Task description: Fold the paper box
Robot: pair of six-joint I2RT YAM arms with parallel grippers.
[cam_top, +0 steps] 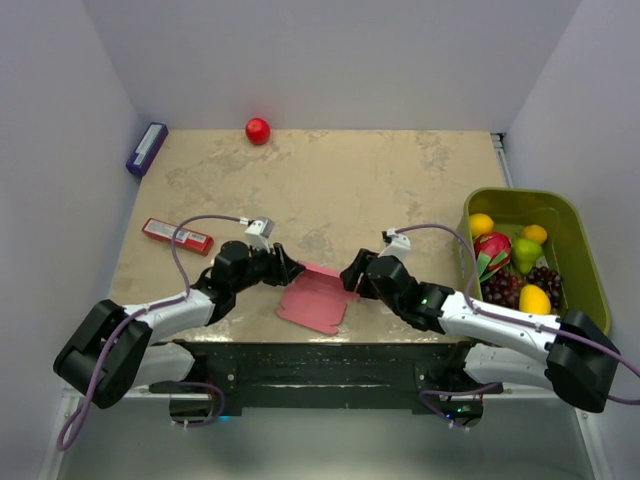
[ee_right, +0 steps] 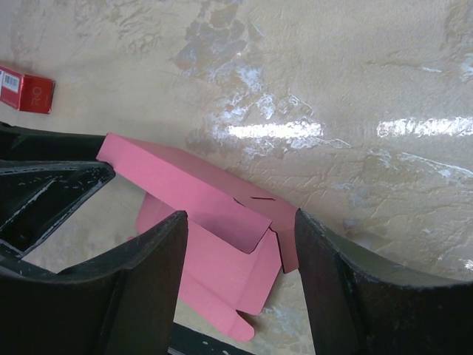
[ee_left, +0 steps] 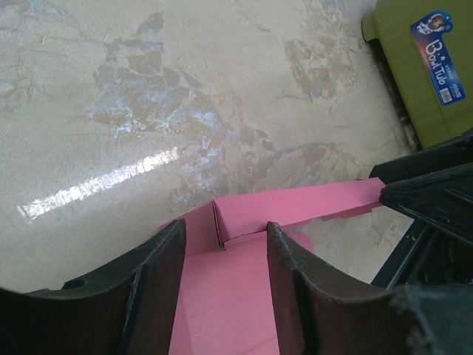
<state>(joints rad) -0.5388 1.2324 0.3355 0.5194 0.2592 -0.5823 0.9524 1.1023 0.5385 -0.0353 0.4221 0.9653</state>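
Observation:
The pink paper box (cam_top: 315, 300) lies partly folded near the table's front edge, between the two grippers. Its long back wall stands raised over the flat panel (ee_left: 222, 296). My left gripper (cam_top: 292, 270) is at the box's left end. Its jaws (ee_left: 225, 229) stand apart over the flat panel, with a raised side flap beside the left finger (ee_left: 159, 274). My right gripper (cam_top: 350, 275) is at the right end, open (ee_right: 242, 218) and straddling the box's corner (ee_right: 222, 259). Each gripper's fingertip touches one end of the raised wall.
A green bin (cam_top: 585, 255) of fruit stands at the right, close to the right arm. A narrow red packet (cam_top: 177, 235) lies left of the left gripper. A red ball (cam_top: 258, 130) and a purple box (cam_top: 147, 148) sit at the far edge.

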